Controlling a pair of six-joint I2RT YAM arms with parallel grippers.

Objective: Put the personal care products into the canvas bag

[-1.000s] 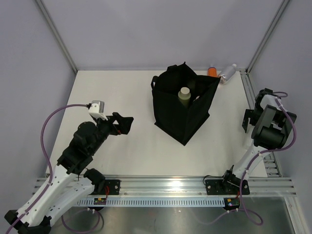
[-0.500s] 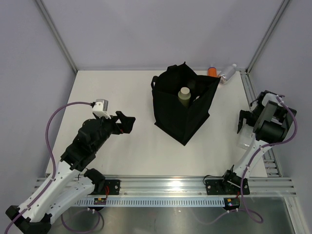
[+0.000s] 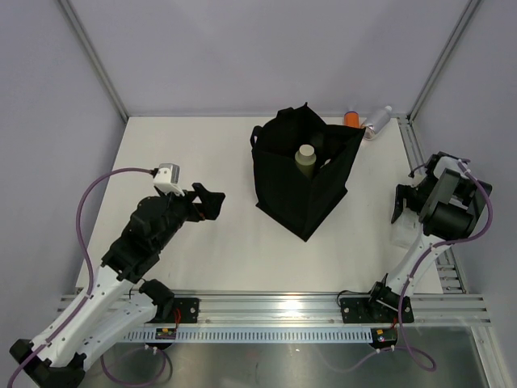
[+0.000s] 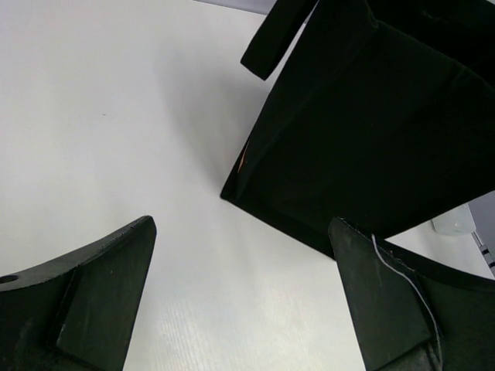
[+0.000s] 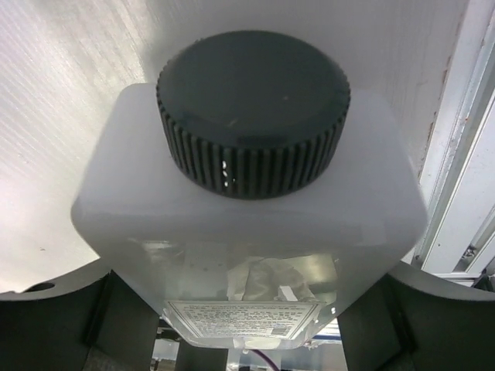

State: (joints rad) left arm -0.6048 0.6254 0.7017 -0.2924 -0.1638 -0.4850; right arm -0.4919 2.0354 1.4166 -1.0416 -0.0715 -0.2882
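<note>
Clamping right tool (image 3: 402, 217) holds dark-capped bottle (image 5: 247, 224), label (image 5: 241, 318) illegible; left tool (image 4: 240, 228) stands apart.

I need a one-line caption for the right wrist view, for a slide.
Right gripper straddling a translucent white bottle with a dark ribbed cap, on the table beside a metal rail.

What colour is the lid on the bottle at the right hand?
The lid is dark grey, clearest in the right wrist view.
</note>
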